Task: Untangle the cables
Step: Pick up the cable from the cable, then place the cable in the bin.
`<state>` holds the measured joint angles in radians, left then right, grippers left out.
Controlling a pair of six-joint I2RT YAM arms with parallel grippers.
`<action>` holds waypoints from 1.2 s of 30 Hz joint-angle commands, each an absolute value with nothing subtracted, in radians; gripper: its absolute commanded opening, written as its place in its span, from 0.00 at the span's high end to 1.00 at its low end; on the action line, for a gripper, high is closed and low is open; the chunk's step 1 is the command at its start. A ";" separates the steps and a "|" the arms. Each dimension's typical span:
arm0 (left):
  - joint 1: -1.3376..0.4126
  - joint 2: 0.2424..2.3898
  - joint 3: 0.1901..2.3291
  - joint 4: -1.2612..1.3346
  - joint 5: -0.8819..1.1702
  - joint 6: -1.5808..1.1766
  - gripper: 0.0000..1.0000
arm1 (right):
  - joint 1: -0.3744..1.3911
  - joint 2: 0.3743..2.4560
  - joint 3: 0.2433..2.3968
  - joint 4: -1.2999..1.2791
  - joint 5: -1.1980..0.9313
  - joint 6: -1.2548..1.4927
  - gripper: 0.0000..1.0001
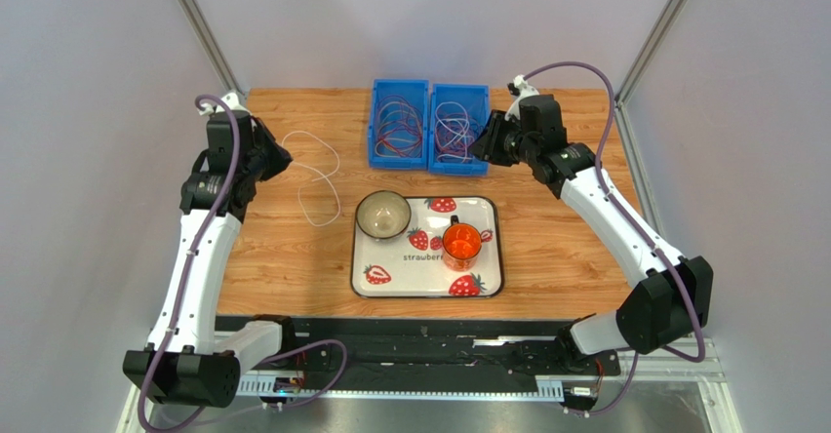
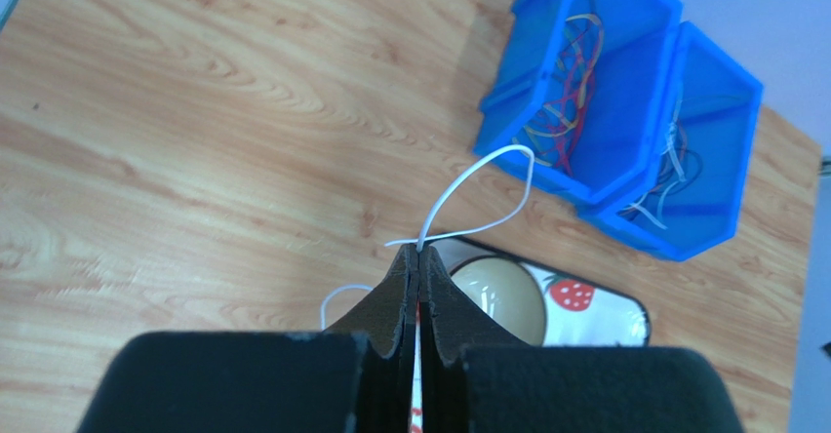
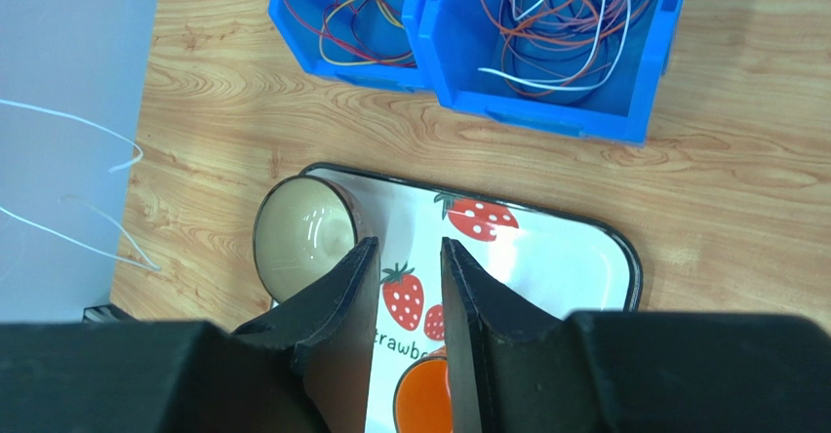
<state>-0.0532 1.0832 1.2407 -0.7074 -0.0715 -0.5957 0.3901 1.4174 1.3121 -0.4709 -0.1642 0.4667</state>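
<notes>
Left gripper (image 2: 417, 250): jaws pinched on white cable (image 2: 468, 170).
Right gripper (image 3: 410, 257): jaws narrowly apart, empty, above front edge of right blue bin.

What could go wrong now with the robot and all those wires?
The left gripper pinches the thin white wire only at its very tip, so it might slip out. Its loose loops hang in the air and could snag when pulled. The open, empty right gripper may lift several wires at once from the tangle in the bin.
</notes>
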 commanded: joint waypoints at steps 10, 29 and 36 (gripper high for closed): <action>-0.166 1.322 1.522 -0.557 0.058 -0.650 1.00 | 0.397 1.267 1.217 -0.448 -0.155 0.497 0.65; -0.253 1.834 1.830 -0.313 -0.058 -0.913 1.00 | 0.397 1.141 1.131 -0.515 -0.143 0.483 0.65; -0.265 2.040 2.002 -0.265 -0.055 -0.962 1.00 | 0.397 1.115 1.120 -0.541 -0.141 0.468 0.65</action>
<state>-0.2550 1.9621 1.8774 -0.3317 -0.0578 -0.9062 0.3916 1.1564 1.1255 -0.5343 -0.1547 0.4904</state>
